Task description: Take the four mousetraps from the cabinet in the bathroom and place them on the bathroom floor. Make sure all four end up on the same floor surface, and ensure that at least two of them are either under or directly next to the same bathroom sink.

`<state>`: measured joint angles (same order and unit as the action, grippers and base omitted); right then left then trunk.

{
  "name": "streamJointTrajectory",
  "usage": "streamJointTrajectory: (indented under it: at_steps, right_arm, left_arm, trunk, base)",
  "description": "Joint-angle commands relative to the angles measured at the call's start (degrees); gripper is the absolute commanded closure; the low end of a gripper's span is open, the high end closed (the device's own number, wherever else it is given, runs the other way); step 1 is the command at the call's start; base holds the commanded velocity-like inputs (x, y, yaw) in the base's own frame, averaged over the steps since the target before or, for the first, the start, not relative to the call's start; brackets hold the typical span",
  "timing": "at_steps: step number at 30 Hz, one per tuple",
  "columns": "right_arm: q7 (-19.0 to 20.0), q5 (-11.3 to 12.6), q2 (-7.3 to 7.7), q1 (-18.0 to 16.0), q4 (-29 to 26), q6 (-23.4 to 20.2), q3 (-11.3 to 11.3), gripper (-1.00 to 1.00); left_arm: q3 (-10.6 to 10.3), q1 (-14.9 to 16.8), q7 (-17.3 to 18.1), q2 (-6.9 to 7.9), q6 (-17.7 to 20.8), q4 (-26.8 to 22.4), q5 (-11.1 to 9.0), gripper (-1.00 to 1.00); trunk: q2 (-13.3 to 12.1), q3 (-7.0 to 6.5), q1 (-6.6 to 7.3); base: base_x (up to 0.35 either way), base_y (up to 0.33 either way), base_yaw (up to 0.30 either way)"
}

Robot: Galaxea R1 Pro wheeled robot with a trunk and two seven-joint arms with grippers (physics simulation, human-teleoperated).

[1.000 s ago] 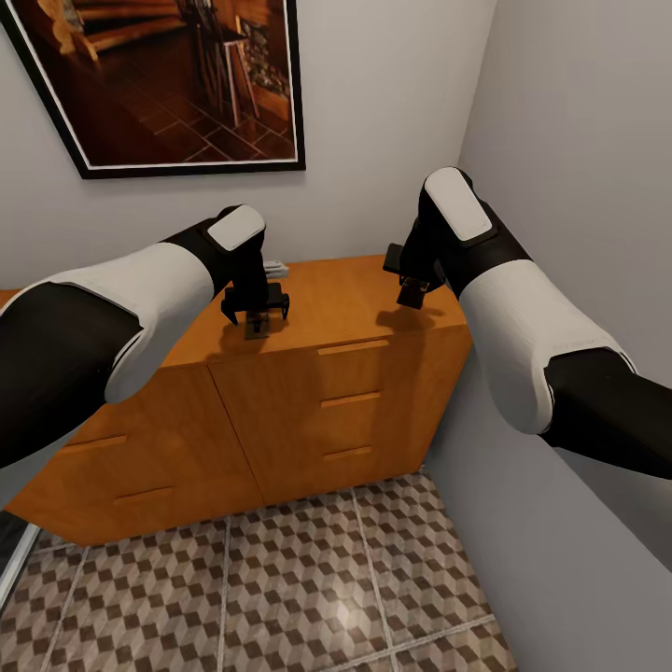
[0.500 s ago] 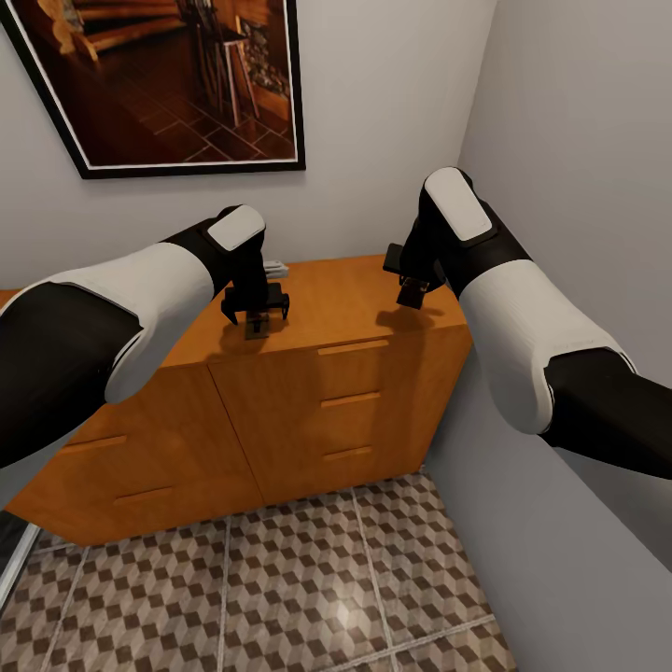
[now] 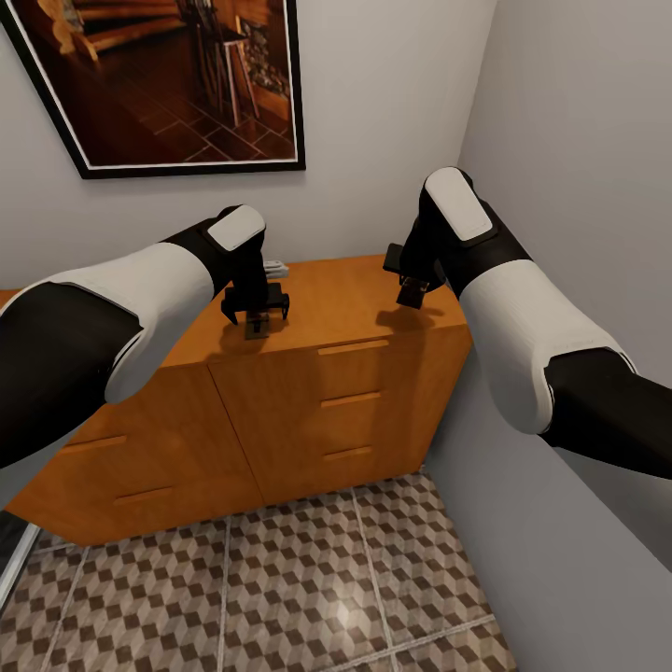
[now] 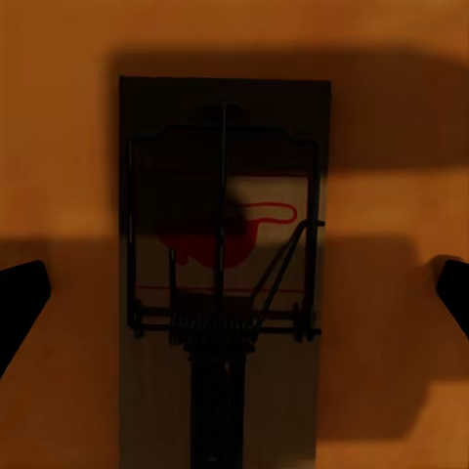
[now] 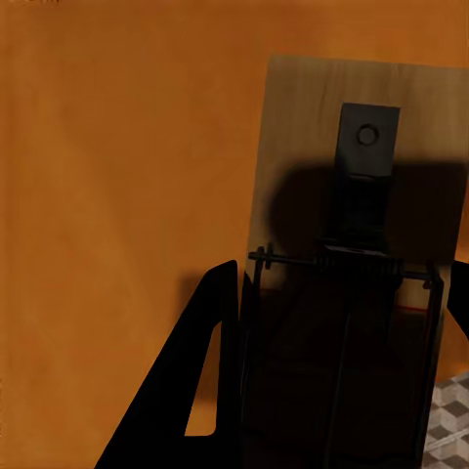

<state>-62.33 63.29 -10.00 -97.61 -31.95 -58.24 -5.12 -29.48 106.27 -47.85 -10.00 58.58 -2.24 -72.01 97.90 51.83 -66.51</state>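
No trap on the floor [image 3: 308,588] yet: left gripper [image 3: 256,313] hangs open over a trap [image 4: 223,264] on the cabinet [image 3: 345,299] top, right gripper [image 3: 411,287] straddles another trap [image 5: 357,264], grip unclear, all placing left.

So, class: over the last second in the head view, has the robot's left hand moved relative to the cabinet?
No. The left hand hangs at the same spot over the cabinet top, just above the same trap.
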Motion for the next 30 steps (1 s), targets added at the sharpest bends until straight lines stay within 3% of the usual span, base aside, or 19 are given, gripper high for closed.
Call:
streamJointTrajectory:
  at_steps: [1, 7, 8, 30]
  right_arm:
    - [-0.4, 0.5, 0.00, 0.0, 0.0, -0.1, -0.1, 1.00]
    - [-0.4, 0.5, 0.00, 0.0, 0.0, -0.1, 0.0, 1.00]
    - [-0.4, 0.5, 0.00, 0.0, 0.0, -0.1, 0.0, 1.00]
    - [-0.4, 0.5, 0.00, 0.0, 0.0, -0.1, -0.1, 1.00]
  left_arm:
    - [-1.3, 0.0, -0.5, 0.00, 0.5, 1.9, 0.1, -1.00]
    - [-1.3, 0.0, -0.6, 0.00, 0.5, 2.0, 0.1, -1.00]
    - [-1.3, 0.0, -0.6, 0.00, 0.5, 2.0, 0.1, 1.00]
    - [-1.2, 0.0, 0.2, 0.00, 0.5, 2.0, -0.3, 1.00]
  trunk:
    - [0.0, 0.06, -0.35]
    - [0.0, 0.06, -0.35]
    - [0.0, 0.06, -0.35]
    - [0.0, 0.06, -0.35]
  base:
    - [0.000, 0.000, 0.000]
    - [0.000, 0.000, 0.000]
    - [0.000, 0.000, 0.000]
    - [0.000, 0.000, 0.000]
